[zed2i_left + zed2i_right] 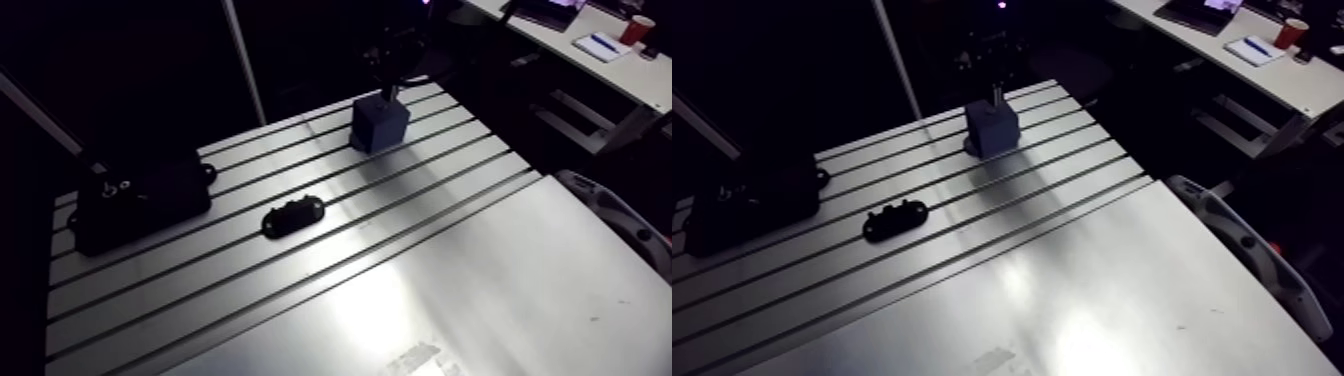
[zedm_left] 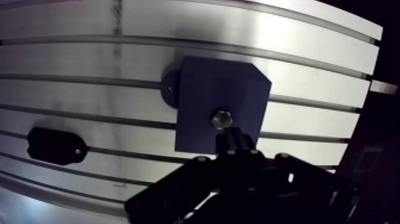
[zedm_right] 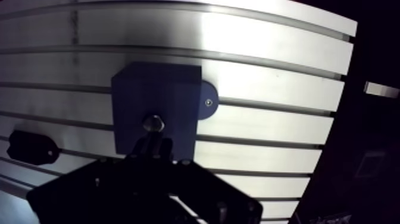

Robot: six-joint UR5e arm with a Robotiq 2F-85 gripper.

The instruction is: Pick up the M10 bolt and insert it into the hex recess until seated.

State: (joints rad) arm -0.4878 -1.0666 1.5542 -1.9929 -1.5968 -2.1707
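Wrist view: M10 bolt (image 2: 221, 119) stands in the blue block (image 2: 202, 89), tool (image 2: 233, 138) right at it — clamped or released, I cannot tell. Insertion step, probably — next needs straight downward pressure until seated.

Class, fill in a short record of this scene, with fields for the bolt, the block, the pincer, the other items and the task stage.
bolt: upright in the top of the block, metal end showing
block: blue, on the slotted table
pincer: just above the block, close by the bolt; open or shut unclear
other items: small black plate and larger black box, both apart from the block
task stage: bolt is in the block; whether it is seated cannot be told
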